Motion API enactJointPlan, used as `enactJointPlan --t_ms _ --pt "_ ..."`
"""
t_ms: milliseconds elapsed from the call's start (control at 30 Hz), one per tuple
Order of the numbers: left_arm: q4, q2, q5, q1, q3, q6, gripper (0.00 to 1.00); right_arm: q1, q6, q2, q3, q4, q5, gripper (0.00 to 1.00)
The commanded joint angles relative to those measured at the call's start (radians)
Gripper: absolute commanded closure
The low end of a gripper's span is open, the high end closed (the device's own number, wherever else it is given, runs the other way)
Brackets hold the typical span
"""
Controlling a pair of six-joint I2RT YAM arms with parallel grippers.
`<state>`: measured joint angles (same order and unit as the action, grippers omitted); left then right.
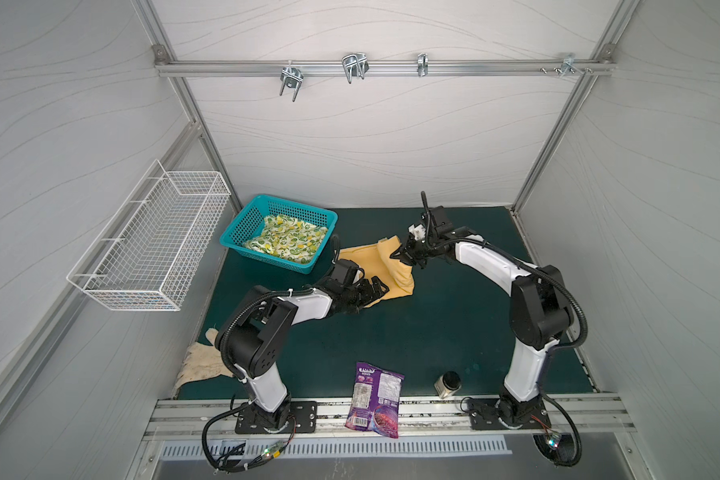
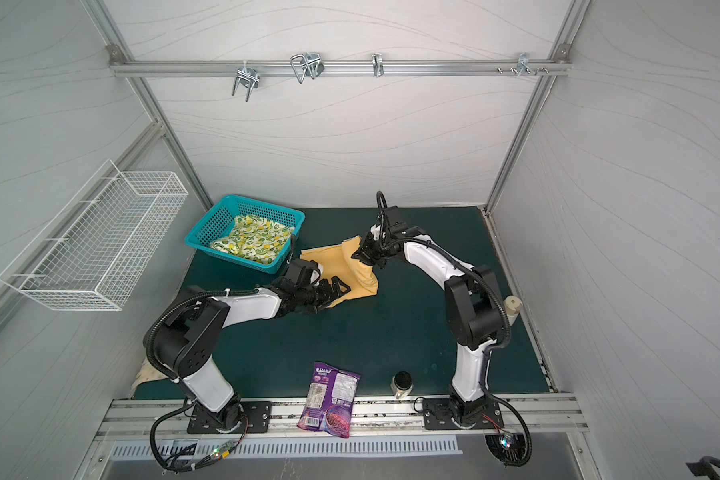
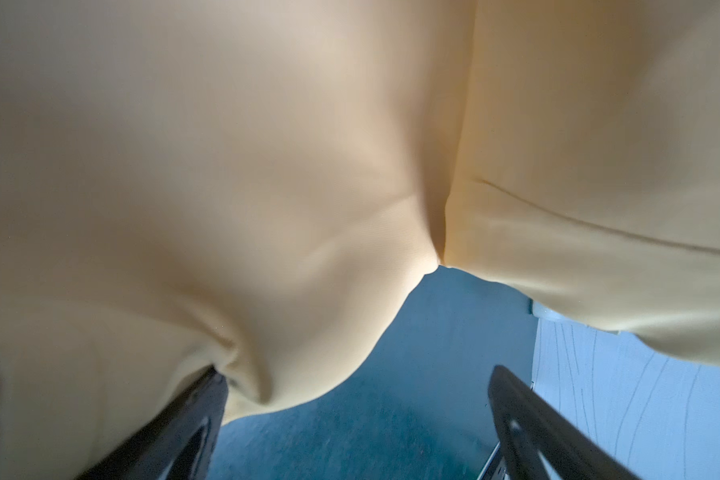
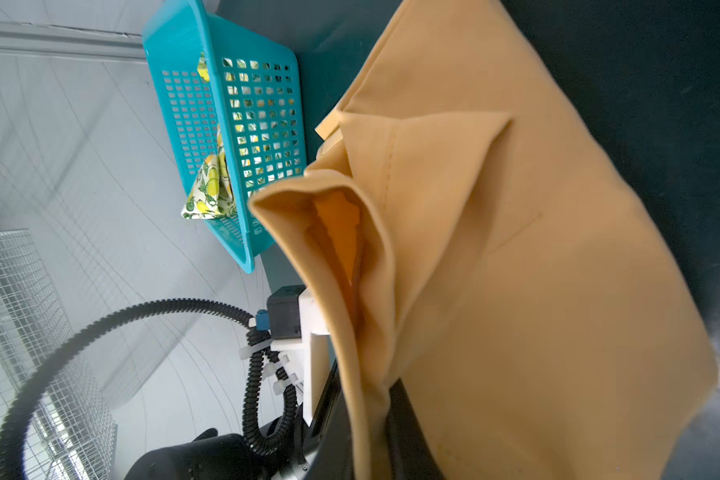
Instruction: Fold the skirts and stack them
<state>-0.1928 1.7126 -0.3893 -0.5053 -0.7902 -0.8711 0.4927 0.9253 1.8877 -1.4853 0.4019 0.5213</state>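
While the right hand [image 1: 404, 258] pinched a raised fold of the mustard skirt [image 1: 360, 259] on the surface [image 1: 433, 332], the lemon skirt [image 1: 287, 241] lay in the basket [image 1: 242, 232] | left hand [image 1: 376, 291] gaped wide at the near hem | best course was to pin that hem and lay the fold over squarely.

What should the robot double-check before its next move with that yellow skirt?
1. Right hand grips the mustard skirt: ok, shut on a raised fold.
2. Left hand ready to grab: ok, open at the skirt's near edge, holding nothing.
3. Mustard skirt folded flat: not ok, bunched and partly lifted.
4. Lemon skirt out for stacking: not ok, lying in the teal basket.
5. Snack bag clear of the cloth: ok, apart at the table's front edge.
6. Left hand's finger under the cloth: cannot tell.
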Motion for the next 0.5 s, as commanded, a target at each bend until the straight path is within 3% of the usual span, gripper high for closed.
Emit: enactJointPlan --t_ms 0,467 --pt "0.117 0.061 0.02 -0.006 0.018 0.018 0.01 0.01 0.054 0.023 -0.045 -0.057 0.029 0.87" --pt "0.134 0.065 0.014 -0.007 0.009 0.038 0.01 0.041 0.181 0.155 -0.047 -0.2 0.079 0.86"
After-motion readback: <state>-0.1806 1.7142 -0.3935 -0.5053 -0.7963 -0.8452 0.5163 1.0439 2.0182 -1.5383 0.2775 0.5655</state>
